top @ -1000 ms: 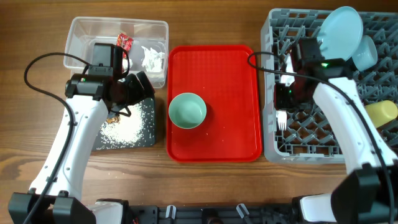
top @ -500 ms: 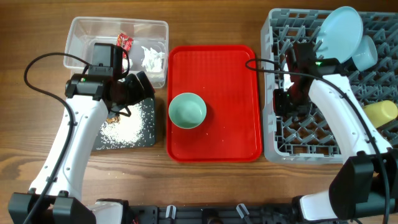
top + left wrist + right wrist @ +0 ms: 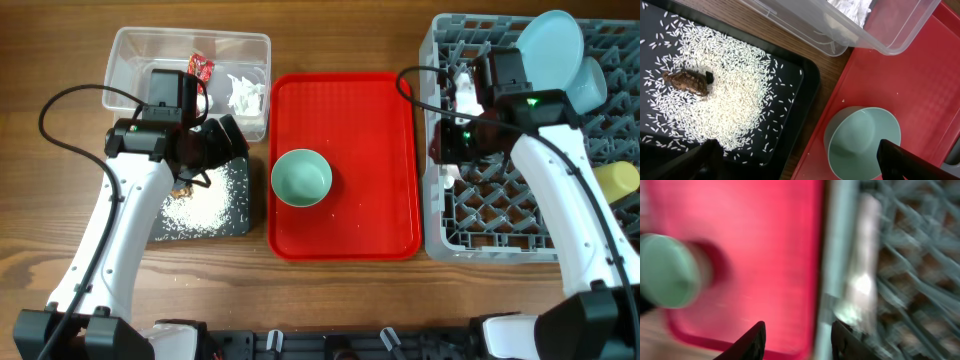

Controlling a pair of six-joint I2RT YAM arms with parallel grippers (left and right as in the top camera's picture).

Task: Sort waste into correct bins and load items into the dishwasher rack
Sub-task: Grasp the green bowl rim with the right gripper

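Note:
A pale green bowl point(image 3: 301, 177) stands upright on the red tray point(image 3: 375, 215); it also shows in the left wrist view point(image 3: 865, 142). My left gripper point(image 3: 228, 143) hangs wide open over the black tray point(image 3: 240, 222), holding nothing point(image 3: 802, 165). Rice crumbs point(image 3: 735, 95) and a brown lump point(image 3: 687, 82) lie on that tray. The clear tub point(image 3: 130, 45) holds a red wrapper point(image 3: 201, 68) and tissue point(image 3: 243, 92). My right gripper point(image 3: 447, 150) is open and empty over the grey rack's point(image 3: 500, 240) left edge point(image 3: 800, 340). A white utensil point(image 3: 860, 285) lies in the rack. The blue plate point(image 3: 548, 50), blue bowl point(image 3: 586, 86) and yellow cup point(image 3: 615, 180) sit in the rack.
The red tray lies between the black tray and the rack. The right wrist view is motion-blurred. Cables loop from both arms over the table. Bare wood runs along the front edge.
My right gripper has opened, letting go of the white utensil in the rack, and swung toward the rack's far left side. The left arm has not moved.

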